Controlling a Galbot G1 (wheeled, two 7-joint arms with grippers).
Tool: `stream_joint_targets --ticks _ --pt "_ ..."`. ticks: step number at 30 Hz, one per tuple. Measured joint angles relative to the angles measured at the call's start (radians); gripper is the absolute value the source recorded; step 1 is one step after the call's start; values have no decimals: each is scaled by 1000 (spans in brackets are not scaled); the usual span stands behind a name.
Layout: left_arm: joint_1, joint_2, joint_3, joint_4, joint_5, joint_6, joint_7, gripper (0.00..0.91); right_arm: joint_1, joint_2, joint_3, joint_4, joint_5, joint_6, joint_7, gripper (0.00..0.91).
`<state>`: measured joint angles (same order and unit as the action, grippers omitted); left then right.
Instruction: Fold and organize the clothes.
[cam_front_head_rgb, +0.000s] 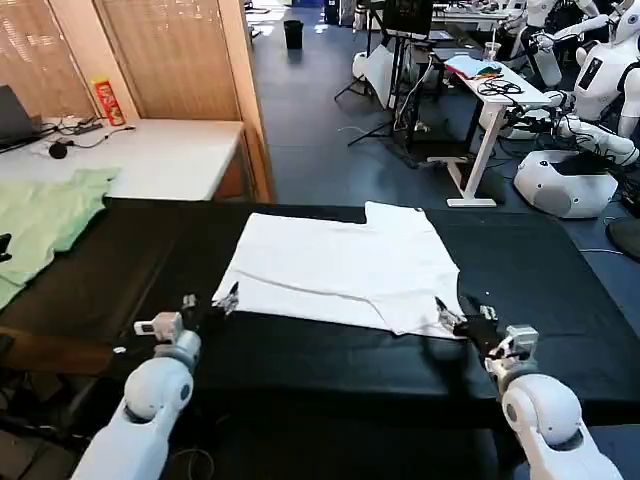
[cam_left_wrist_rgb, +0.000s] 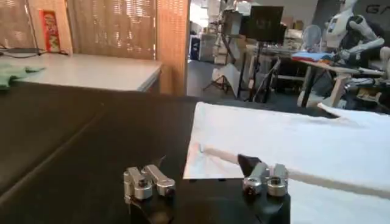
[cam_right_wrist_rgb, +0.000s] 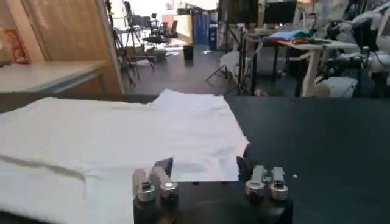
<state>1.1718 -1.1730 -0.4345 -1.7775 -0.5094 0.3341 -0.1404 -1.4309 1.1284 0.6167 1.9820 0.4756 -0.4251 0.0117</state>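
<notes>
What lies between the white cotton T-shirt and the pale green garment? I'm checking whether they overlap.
Only bare black tabletop separates the white cotton T-shirt from the pale green garment, seen in the head view; they lie well apart.

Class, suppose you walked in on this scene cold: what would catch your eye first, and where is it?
The white T-shirt stands out, spread flat on the black table. The left gripper sits open at its near left corner and the right gripper open at its near right corner. A pale green garment lies at the far left.

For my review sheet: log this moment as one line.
T-shirt flat on black table | left pincer open, near-left corner | right pincer open, near-right corner
</notes>
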Motion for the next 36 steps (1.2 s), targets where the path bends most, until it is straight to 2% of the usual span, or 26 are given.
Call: stream_joint_targets --ticks 2,3,4,7,8,9,10,11,12,13,14,16,17,19,22,29,36 --pt "14 0 -5 -1 -3 1 5 878 -13 7 2 3 0 0 1 829" --pt "20 0 -8 -1 -7 2 7 878 -17 9 2 3 0 0 2 761" --pt "25 0 -12 -1 -12 4 8 878 -20 12 3 3 0 0 2 731" --pt "35 4 -24 1 -33 9 13 868 -27 17 4 -2 0 0 3 692" --pt "37 6 -27 3 -35 9 15 712 -30 19 4 -4 0 -1 3 673" --pt "39 9 -28 4 -38 10 18 624 -33 22 4 -6 0 -1 4 673" --pt "41 11 -30 6 -44 11 21 429 -35 24 4 -7 0 -1 4 663" --pt "42 13 -32 8 -47 12 24 283 -37 26 4 -8 0 -1 4 644" --pt "43 13 -33 11 -48 12 28 176 -39 28 4 -9 0 -1 4 634" --pt "44 13 -35 15 -48 12 32 117 -39 31 4 -9 0 0 4 546" --pt "45 13 -36 18 -48 12 36 78 -39 33 4 -10 0 0 4 371" --pt "44 12 -39 24 -49 12 39 20 -38 34 4 -11 -3 0 4 166" --pt "43 11 -41 26 -52 12 39 0 -39 33 4 -10 -3 -1 4 59" --pt "40 11 -43 31 -53 12 40 0 -44 27 6 -5 -3 -3 4 20" --pt "47 11 -48 29 -49 13 40 0 -54 17 8 7 -3 -10 6 10" --pt "98 28 -62 -11 -20 19 35 0 -94 -17 9 58 18 -78 61 0" --pt "207 39 -94 -114 9 36 -1 0 -163 -44 29 137 42 -139 106 0"
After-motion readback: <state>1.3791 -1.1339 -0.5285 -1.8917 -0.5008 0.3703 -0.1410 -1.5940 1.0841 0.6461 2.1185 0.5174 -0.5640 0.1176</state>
